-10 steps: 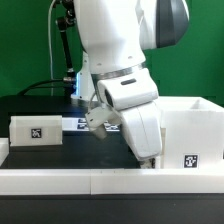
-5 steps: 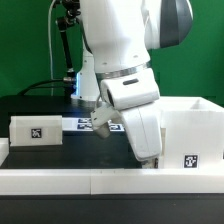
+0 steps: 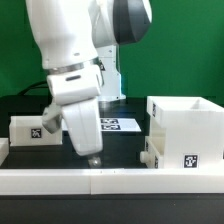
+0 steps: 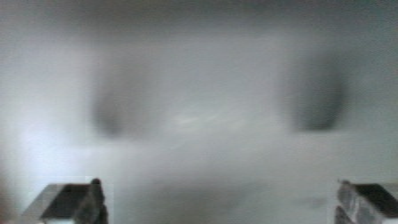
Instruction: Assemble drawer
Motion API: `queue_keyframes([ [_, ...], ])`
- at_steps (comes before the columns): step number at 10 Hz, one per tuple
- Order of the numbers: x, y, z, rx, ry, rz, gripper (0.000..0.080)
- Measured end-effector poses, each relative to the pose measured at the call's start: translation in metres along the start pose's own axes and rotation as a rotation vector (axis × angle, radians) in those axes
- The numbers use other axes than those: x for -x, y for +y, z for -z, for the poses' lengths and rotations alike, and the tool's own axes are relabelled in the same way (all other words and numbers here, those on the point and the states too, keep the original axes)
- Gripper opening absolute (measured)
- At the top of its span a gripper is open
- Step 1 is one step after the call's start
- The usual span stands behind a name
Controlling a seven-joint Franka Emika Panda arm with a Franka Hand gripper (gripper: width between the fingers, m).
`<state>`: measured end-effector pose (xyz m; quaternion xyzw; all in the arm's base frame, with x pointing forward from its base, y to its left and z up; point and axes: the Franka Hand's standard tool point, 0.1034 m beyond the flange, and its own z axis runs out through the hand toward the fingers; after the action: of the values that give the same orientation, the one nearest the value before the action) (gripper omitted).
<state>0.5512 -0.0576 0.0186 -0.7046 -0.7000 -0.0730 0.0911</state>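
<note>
Change: the arm has swung from in front of the housing across to the exterior view's left, and now stands before the small tray, hiding that tray's right end.
Parts: neither the housing nor the tray seems to have shifted in that time; the housing is now in plain sight.
Meaning: I judge it is turning to the tray as its next pick; another tray already sits in the housing's lower opening, so the drawer is partly built.
Tool: the tool is released, fingers spread wide with nothing between them; the wrist view beyond is a white blur.
Where: tray on the dark worktop at the exterior view's left, housing well apart at its right, the marker board lying between and behind them.
Tray axis: long side running across the exterior view, tagged face toward the camera.
Housing axis: upright, the taller part, open rim showing at its top.
</note>
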Motion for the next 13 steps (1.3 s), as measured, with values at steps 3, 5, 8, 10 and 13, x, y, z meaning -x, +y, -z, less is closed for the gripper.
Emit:
queue_keyframes([
  [3, 0.004, -0.036, 0.011, -0.010, -0.023, -0.073, 0.0649],
  [5, 0.008, -0.040, 0.017, -0.006, -0.029, -0.081, 0.0649],
  [8, 0.007, -0.041, 0.015, -0.009, -0.026, -0.176, 0.0649],
  [10, 0.007, -0.041, 0.014, -0.008, -0.025, -0.310, 0.0649],
  [13, 0.008, -0.042, 0.015, -0.002, -0.026, -0.499, 0.0649],
])
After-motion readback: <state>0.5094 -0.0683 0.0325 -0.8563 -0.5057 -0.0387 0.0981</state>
